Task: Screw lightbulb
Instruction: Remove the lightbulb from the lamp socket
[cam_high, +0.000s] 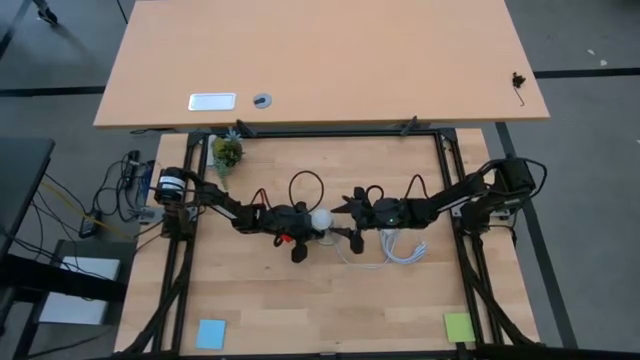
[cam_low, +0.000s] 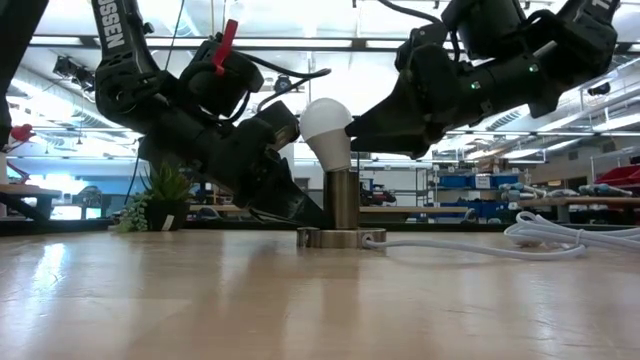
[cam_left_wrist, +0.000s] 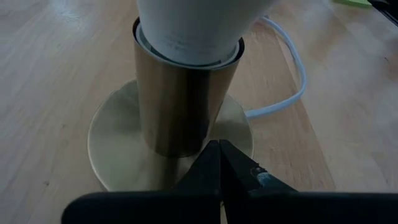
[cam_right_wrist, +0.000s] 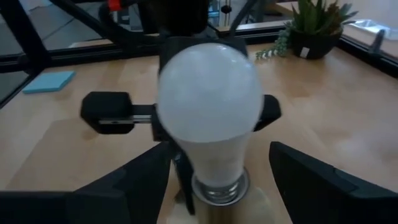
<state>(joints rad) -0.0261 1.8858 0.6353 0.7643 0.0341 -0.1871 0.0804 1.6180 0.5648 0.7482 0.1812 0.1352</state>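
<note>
The white lightbulb stands upright with its screw base in a brass socket tube. The tube rises from a round brass disc lying flat on the wooden table. My left gripper is shut, low at the foot of the tube on the table's left side. My right gripper comes in from the table's right and is open. Its two fingers stand just to the right of the bulb, not yet around it. My left gripper's shut fingertips rest on the top of the brass disc, right beside the foot of the socket tube. They slant down from the table's left. The disc lies flat on the table. I cannot tell whether the tips also touch the tube.
A white cable runs from the socket and lies coiled on the table to the right. A small potted plant stands at the far left. A blue note and a green note lie near the front edge.
</note>
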